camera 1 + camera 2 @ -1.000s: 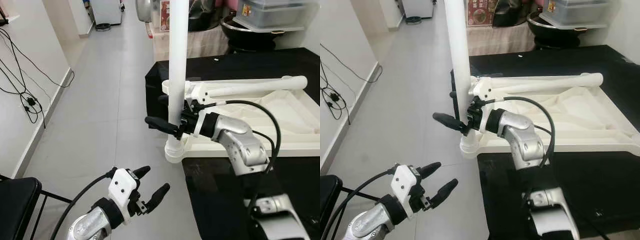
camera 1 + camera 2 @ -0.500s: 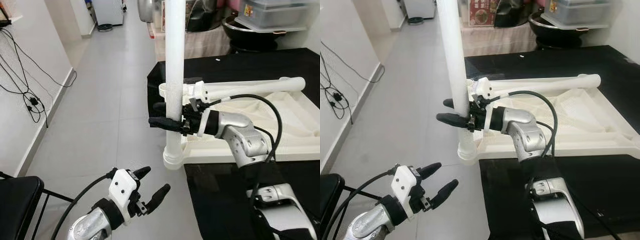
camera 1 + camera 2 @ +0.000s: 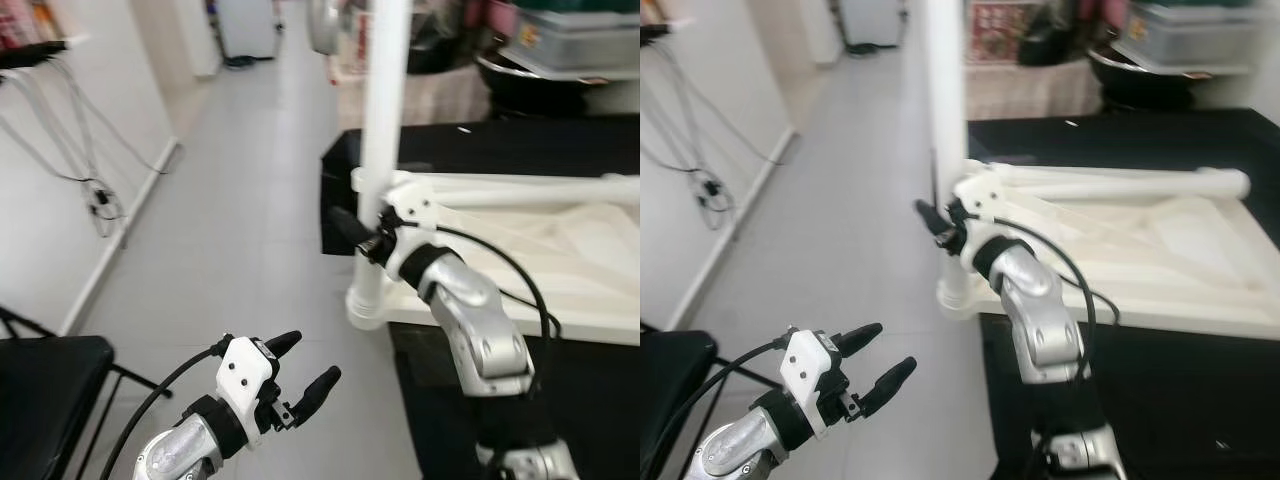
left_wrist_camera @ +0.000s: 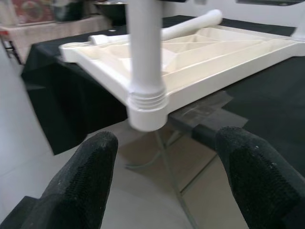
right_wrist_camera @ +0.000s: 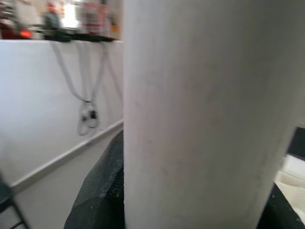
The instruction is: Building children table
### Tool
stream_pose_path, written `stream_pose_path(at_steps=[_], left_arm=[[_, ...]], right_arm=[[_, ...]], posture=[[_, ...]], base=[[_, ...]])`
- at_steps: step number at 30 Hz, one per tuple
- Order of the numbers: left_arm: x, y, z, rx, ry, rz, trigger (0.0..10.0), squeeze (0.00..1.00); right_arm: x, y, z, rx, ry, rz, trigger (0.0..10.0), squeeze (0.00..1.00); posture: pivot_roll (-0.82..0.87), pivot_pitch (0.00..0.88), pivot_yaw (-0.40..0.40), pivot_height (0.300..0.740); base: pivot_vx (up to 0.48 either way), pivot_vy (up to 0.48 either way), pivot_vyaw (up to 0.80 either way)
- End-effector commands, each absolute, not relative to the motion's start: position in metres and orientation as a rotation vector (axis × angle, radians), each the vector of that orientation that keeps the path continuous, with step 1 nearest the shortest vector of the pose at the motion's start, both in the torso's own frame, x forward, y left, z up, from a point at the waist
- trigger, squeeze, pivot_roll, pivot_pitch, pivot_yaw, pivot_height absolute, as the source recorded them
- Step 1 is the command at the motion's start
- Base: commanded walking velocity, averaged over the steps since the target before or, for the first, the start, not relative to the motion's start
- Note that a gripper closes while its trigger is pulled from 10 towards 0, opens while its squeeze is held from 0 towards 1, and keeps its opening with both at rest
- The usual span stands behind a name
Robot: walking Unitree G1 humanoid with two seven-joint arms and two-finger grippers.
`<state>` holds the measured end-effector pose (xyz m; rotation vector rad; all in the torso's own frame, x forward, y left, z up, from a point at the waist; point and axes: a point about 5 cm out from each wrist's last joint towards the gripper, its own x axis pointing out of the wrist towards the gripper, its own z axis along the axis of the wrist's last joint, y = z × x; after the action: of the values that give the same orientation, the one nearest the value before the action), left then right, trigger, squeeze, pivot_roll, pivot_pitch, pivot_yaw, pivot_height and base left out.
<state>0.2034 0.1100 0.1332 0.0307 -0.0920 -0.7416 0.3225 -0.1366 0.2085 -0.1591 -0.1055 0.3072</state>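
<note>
An upturned white children's table (image 3: 520, 262) lies on a black-covered table (image 3: 590, 410). One white table leg (image 3: 383, 100) stands upright in its near-left corner socket (image 3: 367, 300). A second leg (image 3: 520, 190) lies flat along the far rim. My right gripper (image 3: 365, 235) is shut on the upright leg just above the rim, and its black fingers (image 5: 102, 191) flank the leg (image 5: 205, 114) in the right wrist view. My left gripper (image 3: 314, 357) hangs open and empty beside the black table, a little above the height of its top. From the left wrist view, the left gripper (image 4: 164, 181) faces the leg's base (image 4: 145, 107) from a distance.
A black chair seat (image 3: 40, 380) sits at the lower left. Cables (image 3: 95, 200) hang on the white wall beside a grey tiled corridor (image 3: 230, 200). A dark pot and a plastic box (image 3: 560, 50) stand behind the black table.
The whole picture has shifted right and blurred, so the camera moved. My right wrist has turned around the upright leg, still gripping it. The left gripper has not moved.
</note>
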Motion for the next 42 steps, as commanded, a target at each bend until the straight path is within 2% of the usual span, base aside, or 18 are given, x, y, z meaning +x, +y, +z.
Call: stream_pose_path(at_steps=[1,3,7,14,15,16,22,23,24,25,27,28,38,39,40,41,42], left_arm=[[0.203,0.113,0.133,0.041,-0.082,-0.740,10.0,0.00],[0.203,0.113,0.133,0.041,-0.082,-0.740,10.0,0.00],[0.204,0.113,0.133,0.043,-0.084,-0.735,10.0,0.00],[0.204,0.113,0.133,0.044,-0.084,-0.732,10.0,0.00],[0.203,0.114,0.133,0.044,-0.085,-0.730,10.0,0.00],[0.203,0.114,0.133,0.044,-0.085,-0.729,10.0,0.00],[0.203,0.114,0.134,0.044,-0.085,-0.727,10.0,0.00],[0.203,0.114,0.133,0.044,-0.084,-0.728,10.0,0.00],[0.203,0.114,0.133,0.044,-0.084,-0.728,10.0,0.00],[0.203,0.114,0.133,0.044,-0.082,-0.730,10.0,0.00],[0.203,0.114,0.133,0.044,-0.081,-0.731,10.0,0.00],[0.203,0.114,0.133,0.045,-0.080,-0.734,10.0,0.00],[0.203,0.115,0.134,0.048,-0.078,-0.734,10.0,0.00],[0.204,0.116,0.134,0.049,-0.079,-0.734,10.0,0.00],[0.204,0.116,0.134,0.050,-0.079,-0.734,10.0,0.00],[0.204,0.116,0.135,0.050,-0.079,-0.736,10.0,0.00],[0.204,0.115,0.135,0.051,-0.079,-0.737,10.0,0.00]], right_arm=[[0.320,-0.173,0.177,-0.276,0.058,0.107,0.0,0.00],[0.320,-0.177,0.178,-0.286,0.055,0.083,0.0,0.00],[0.332,-0.203,0.202,-0.304,-0.012,-0.071,0.0,0.00],[0.342,-0.219,0.225,-0.322,-0.056,-0.179,0.0,0.00],[0.344,-0.223,0.229,-0.330,-0.057,-0.204,6.4,0.00],[0.344,-0.225,0.231,-0.333,-0.055,-0.213,10.0,0.00],[0.343,-0.229,0.226,-0.291,-0.020,-0.201,10.0,0.00],[0.343,-0.229,0.225,-0.279,-0.015,-0.189,10.0,0.10],[0.343,-0.229,0.224,-0.274,-0.013,-0.180,10.0,0.10],[0.342,-0.229,0.224,-0.232,-0.015,-0.167,10.0,1.00],[0.342,-0.230,0.225,-0.202,-0.017,-0.158,10.0,1.00],[0.342,-0.231,0.230,-0.109,-0.055,-0.115,10.0,1.00],[0.331,-0.231,0.229,-0.036,-0.098,0.094,10.0,1.00],[0.328,-0.223,0.223,0.002,-0.089,0.192,10.0,0.74],[0.326,-0.217,0.219,0.028,-0.084,0.261,10.0,0.74],[0.324,-0.210,0.214,0.043,-0.086,0.336,10.0,0.00],[0.323,-0.206,0.212,0.052,-0.088,0.381,10.0,0.00]], posture=[[0.09,0.108,0.005,0.740],[0.09,0.108,0.005,0.740],[0.09,0.106,0.004,0.740],[0.09,0.105,-0.006,0.740],[0.09,0.106,-0.007,0.740],[0.09,0.106,-0.007,0.740],[0.09,0.108,-0.005,0.740],[0.09,0.108,-0.003,0.740],[0.09,0.108,-0.003,0.740],[0.09,0.109,-0.002,0.740],[0.09,0.109,-0.001,0.740],[0.09,0.109,0.000,0.740],[0.08,0.110,0.001,0.740],[0.08,0.110,0.008,0.740],[0.08,0.110,0.008,0.740],[0.08,0.110,0.012,0.740],[0.08,0.110,0.012,0.740]], base=[[0.000,0.000,0.00],[0.000,0.000,0.00],[0.000,0.000,0.00],[0.000,0.000,0.00],[0.000,0.000,0.00],[0.000,0.000,0.00],[0.000,0.000,0.00],[0.000,0.000,0.00],[0.000,0.000,0.00],[0.000,0.000,0.00],[0.000,0.000,0.00],[0.000,0.000,0.00],[0.000,0.000,0.00],[0.000,0.000,0.00],[0.000,0.000,0.00],[0.000,0.000,0.00],[0.000,0.000,0.00]])
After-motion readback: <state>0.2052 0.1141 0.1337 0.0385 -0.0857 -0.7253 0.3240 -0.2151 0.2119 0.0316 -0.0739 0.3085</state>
